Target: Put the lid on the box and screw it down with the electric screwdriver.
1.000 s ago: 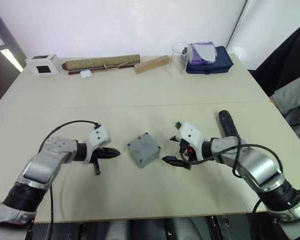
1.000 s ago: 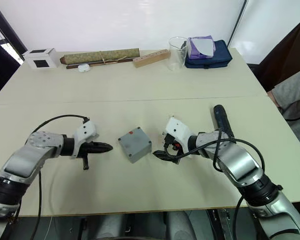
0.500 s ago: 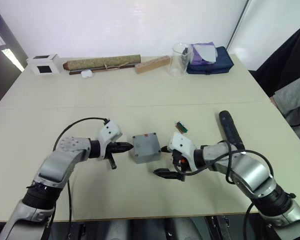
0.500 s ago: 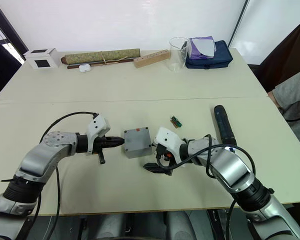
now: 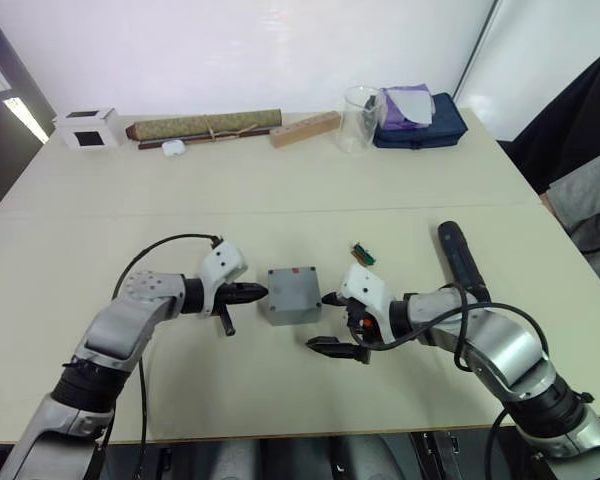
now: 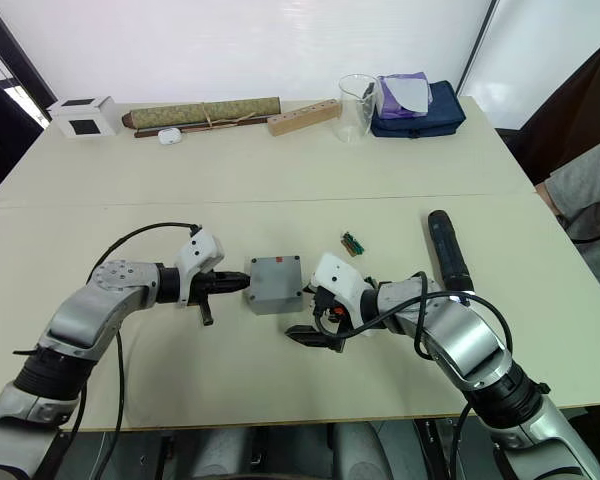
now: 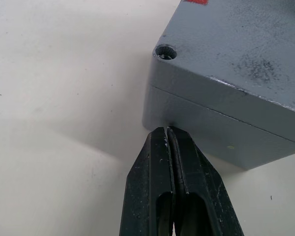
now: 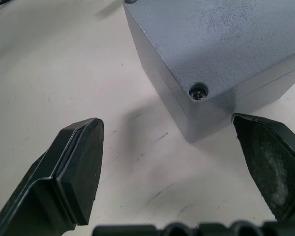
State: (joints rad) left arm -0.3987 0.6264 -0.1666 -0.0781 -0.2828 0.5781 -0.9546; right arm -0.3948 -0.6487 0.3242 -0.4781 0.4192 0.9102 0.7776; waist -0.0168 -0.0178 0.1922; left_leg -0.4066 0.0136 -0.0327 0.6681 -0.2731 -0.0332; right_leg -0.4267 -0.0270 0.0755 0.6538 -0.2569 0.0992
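Observation:
The box [image 5: 293, 294] stands near the middle of the table as one closed grey block, a red mark on its top face. A seam [image 7: 221, 112] runs round its sides where the lid meets it; I cannot tell which half is the lid. A screw [image 8: 198, 91] sits in one top corner hole. My left gripper [image 5: 256, 292] is shut, its tips touching the box's left side below the seam. My right gripper [image 5: 327, 322] is open by the box's right front corner, one fingertip touching the box. The electric screwdriver [image 5: 461, 260] lies on the table to the right, beyond the right arm.
A small green part [image 5: 358, 253] lies between the box and the screwdriver. Along the far edge stand a white cube [image 5: 85, 128], an olive-brown roll [image 5: 202, 125], a wooden block [image 5: 304, 128], a clear cup [image 5: 360, 118] and a blue pouch [image 5: 420, 118]. A person's clothing [image 5: 580, 170] shows at the right.
Over the last second both grippers closed in on the box. The left one came right until it touched the box's side, and the box turned from a diamond to square-on.

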